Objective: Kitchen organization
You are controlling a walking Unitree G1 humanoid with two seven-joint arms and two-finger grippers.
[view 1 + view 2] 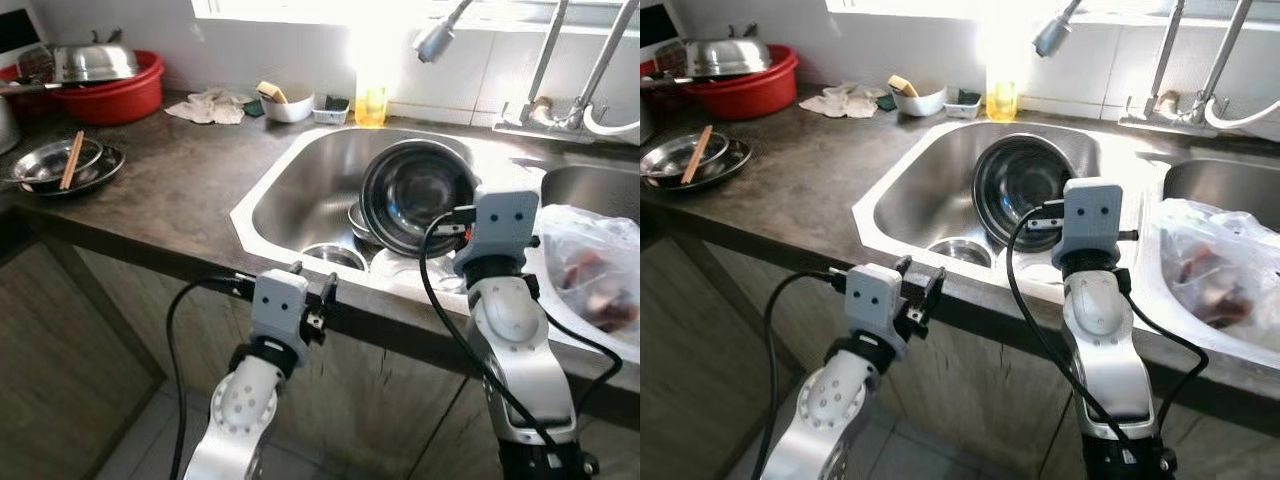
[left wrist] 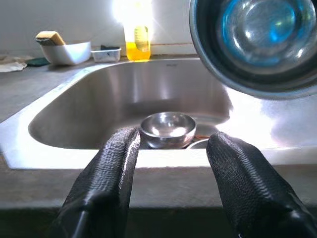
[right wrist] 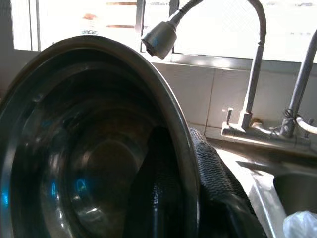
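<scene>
My right gripper (image 3: 190, 183) is shut on the rim of a large steel bowl (image 1: 415, 195), one finger inside and one outside. It holds the bowl tilted on edge over the left sink basin (image 1: 290, 190). On the basin floor sits a small steel bowl (image 2: 167, 129), with more dishes under the large bowl. My left gripper (image 2: 171, 148) stands open at the counter's front edge, pointing over the rim toward the small bowl, with nothing between its fingers.
A pull-out faucet head (image 1: 437, 38) hangs above the basin. A plastic bag (image 1: 595, 270) lies in the right basin. On the counter: steel plates with chopsticks (image 1: 60, 165), a red tub with a steel lid (image 1: 110, 90), a cloth (image 1: 210, 105), a sponge bowl (image 1: 285, 103), a yellow bottle (image 1: 370, 100).
</scene>
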